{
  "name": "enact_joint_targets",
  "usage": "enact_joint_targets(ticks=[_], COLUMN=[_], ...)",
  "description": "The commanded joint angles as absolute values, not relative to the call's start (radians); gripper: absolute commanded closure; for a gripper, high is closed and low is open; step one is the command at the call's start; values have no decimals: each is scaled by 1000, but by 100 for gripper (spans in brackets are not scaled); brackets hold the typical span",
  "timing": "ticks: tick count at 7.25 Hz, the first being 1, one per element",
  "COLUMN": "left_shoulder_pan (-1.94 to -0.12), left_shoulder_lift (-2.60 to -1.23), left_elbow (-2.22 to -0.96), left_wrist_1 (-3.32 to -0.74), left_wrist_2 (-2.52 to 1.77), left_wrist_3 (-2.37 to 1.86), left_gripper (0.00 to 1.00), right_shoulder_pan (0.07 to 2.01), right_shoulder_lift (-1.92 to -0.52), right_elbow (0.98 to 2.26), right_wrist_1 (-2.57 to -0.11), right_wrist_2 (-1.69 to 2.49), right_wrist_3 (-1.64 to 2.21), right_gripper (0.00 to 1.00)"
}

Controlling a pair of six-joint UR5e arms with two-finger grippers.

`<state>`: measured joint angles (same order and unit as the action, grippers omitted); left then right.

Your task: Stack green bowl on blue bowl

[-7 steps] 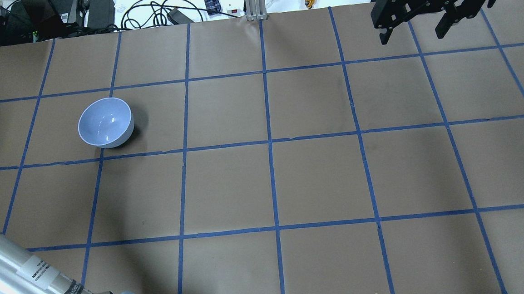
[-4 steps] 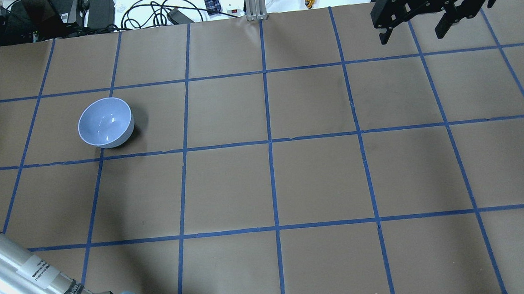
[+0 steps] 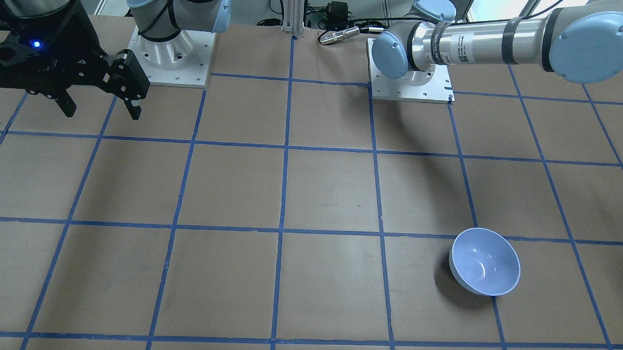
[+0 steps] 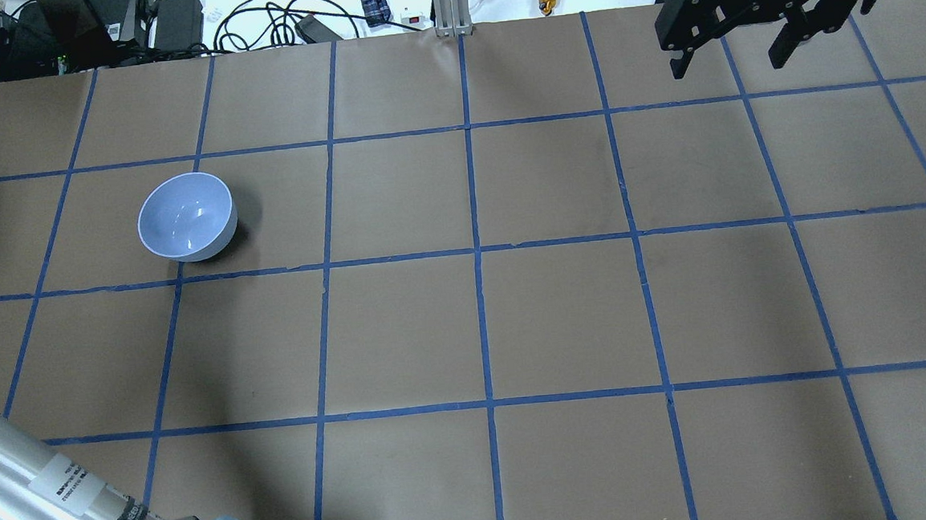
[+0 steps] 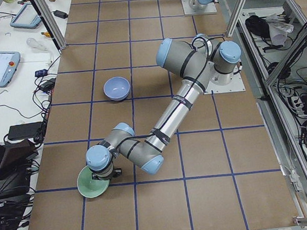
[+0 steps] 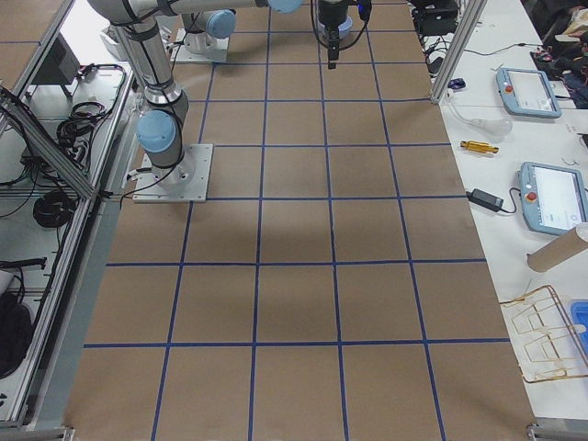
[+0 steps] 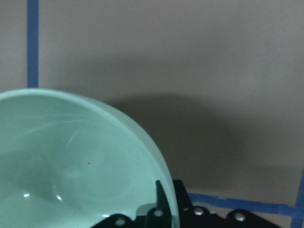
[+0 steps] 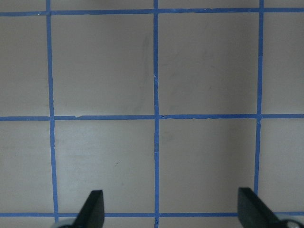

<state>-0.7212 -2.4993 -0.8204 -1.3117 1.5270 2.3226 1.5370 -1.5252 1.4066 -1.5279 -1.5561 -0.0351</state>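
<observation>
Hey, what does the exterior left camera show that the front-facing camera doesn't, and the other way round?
Only the exterior left view shows the green bowl, near the table's left end, with the left arm bent down over it. Only the front-facing view shows the right claw, open above the table with nothing between its fingers. Both show the blue bowl standing upright and empty on the taped grid, apart from the green bowl, and both show the left arm's silver forearm.
</observation>
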Motion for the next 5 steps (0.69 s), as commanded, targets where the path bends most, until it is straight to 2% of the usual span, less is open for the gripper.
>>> enact_joint_targets(ticks=[1,5], left_shoulder_pan=[-783,-969], left_shoulder_lift=[-2336,-2013], left_elbow=[-956,-1315], left_wrist_1=[-1362,-1353], left_wrist_2=[1537,1543], left_wrist_3=[2283,1963], left_gripper=[100,100], right_shoulder_pan=[1537,1537], right_shoulder_lift=[-1526,-1526], right_elbow=[1407,1407], right_wrist_1=[-1528,-1528], right_wrist_2=[-1555,-1555], right_wrist_3=[-34,-32], right_gripper=[0,0])
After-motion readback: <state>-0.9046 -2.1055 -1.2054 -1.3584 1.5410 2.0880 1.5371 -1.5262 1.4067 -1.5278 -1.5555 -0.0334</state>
